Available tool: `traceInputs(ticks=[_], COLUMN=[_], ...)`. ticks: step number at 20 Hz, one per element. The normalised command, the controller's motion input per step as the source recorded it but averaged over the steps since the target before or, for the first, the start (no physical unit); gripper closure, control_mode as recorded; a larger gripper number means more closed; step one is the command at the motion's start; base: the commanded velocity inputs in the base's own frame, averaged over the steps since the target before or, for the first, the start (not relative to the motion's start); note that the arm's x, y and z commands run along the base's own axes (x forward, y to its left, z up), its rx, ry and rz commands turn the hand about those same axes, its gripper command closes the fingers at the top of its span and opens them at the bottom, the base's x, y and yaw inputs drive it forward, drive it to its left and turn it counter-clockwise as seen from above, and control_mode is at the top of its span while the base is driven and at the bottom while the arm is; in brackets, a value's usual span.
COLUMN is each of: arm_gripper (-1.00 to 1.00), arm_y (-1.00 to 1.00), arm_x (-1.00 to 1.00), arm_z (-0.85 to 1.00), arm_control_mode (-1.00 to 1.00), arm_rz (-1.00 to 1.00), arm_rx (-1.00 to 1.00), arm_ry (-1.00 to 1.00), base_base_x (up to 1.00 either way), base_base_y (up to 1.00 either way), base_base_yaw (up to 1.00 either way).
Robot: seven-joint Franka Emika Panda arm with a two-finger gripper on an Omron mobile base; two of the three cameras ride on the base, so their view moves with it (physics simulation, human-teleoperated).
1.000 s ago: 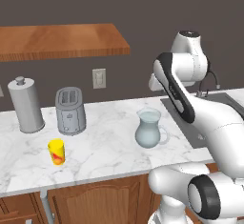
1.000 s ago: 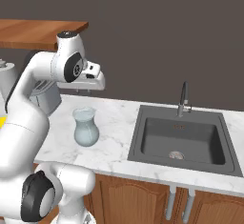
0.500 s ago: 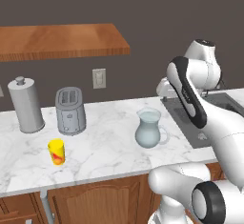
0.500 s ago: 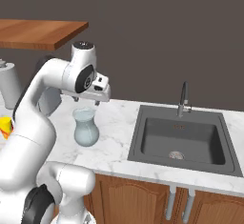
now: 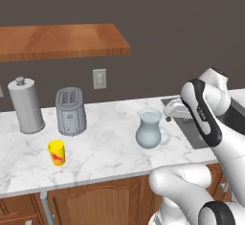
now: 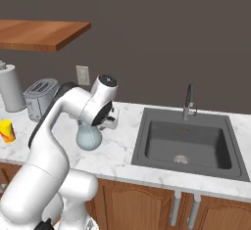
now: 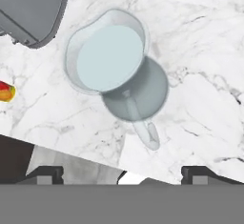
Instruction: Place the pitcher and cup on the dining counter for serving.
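We're looking down past our gripper point(image 7: 121, 173) and its two fingertips point(image 7: 46, 173) are sitting spread wide apart with nothing between them, hovering above the pitcher point(image 7: 116, 68) without touching it. From the left base view the gripper point(image 5: 173, 110) is hanging just to the sink side of the pitcher point(image 5: 150, 129), slightly higher than its rim. The pitcher is standing upright on the marble counter point(image 5: 105, 147), handle pointing toward the sink point(image 6: 188, 141). In the right base view our arm is covering the top of the pitcher point(image 6: 89, 137), so only its round belly is showing.

Going further out from the pitcher, the yellow cup point(image 5: 57, 152) is standing upright on the same counter, well apart from the pitcher and closer to the front edge. Behind the cup, the grey toaster point(image 5: 70, 110) is sitting near the wall, and the tall grey canister point(image 5: 26, 105) is standing just beyond the toaster. A wooden shelf point(image 5: 62, 40) is hanging above them.
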Motion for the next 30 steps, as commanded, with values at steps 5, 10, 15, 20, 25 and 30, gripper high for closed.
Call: traceInputs(ticks=[5,10,15,20,25,30], arm_gripper=[-1.00,-1.00,-1.00,-1.00,-1.00,-1.00], arm_y=[0.00,0.00,0.00,0.00,0.00,0.00], arm_x=[0.14,0.16,0.36,0.29,0.14,0.19], arm_z=[-0.21,-0.30,-0.34,-0.17,-0.21,-0.23], arm_control_mode=[-1.00,-1.00,-1.00,-1.00,-1.00,-1.00], arm_rz=[0.15,0.04,0.01,0.01,0.03,0.05], arm_rx=[0.00,-0.06,-0.08,-0.02,0.00,0.00], arm_ry=[0.00,0.00,0.00,0.01,0.03,0.01], base_base_x=[0.00,0.00,0.00,0.00,0.00,0.00], base_base_y=[0.00,0.00,0.00,0.00,0.00,0.00], base_base_yaw=[0.00,0.00,0.00,0.00,0.00,0.00])
